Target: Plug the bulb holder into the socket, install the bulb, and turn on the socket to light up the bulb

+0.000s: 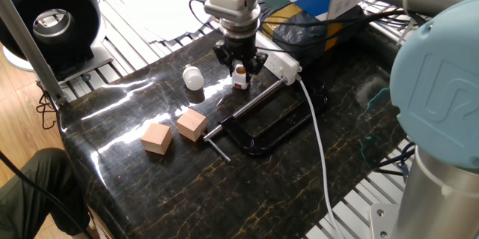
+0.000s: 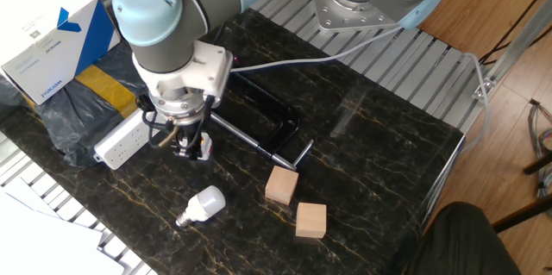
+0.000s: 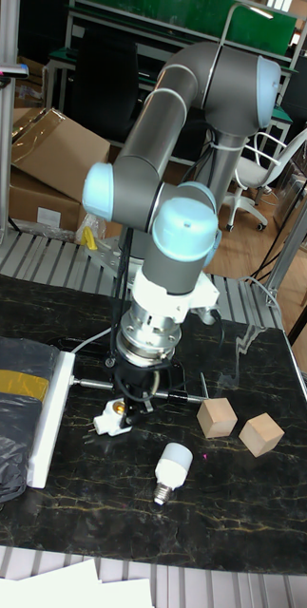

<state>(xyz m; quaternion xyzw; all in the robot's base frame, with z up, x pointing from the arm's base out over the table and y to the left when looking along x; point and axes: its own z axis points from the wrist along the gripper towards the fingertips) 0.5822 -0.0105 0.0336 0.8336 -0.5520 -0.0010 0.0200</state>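
Observation:
The bulb holder [image 1: 239,79], a small white cube with a red mark, stands on the dark table just in front of the socket [image 1: 281,63], a long white power strip. My gripper [image 1: 239,65] comes down from above and is shut on the bulb holder [image 3: 112,419], with a finger on each side. In the other fixed view the gripper [image 2: 188,142] covers most of the holder [image 2: 202,147]. The bulb [image 1: 194,78] lies on its side to the left, apart from the gripper. It also shows as the bulb [image 2: 202,205] and the bulb [image 3: 172,466].
A black clamp [image 1: 263,128] with a metal bar lies right of the holder, and the socket's white cable [image 1: 320,149] crosses it. Two tan wooden cubes [image 1: 156,138] [image 1: 191,124] sit toward the front. A black bag [image 2: 60,115] and a white box [image 2: 47,38] lie behind the socket.

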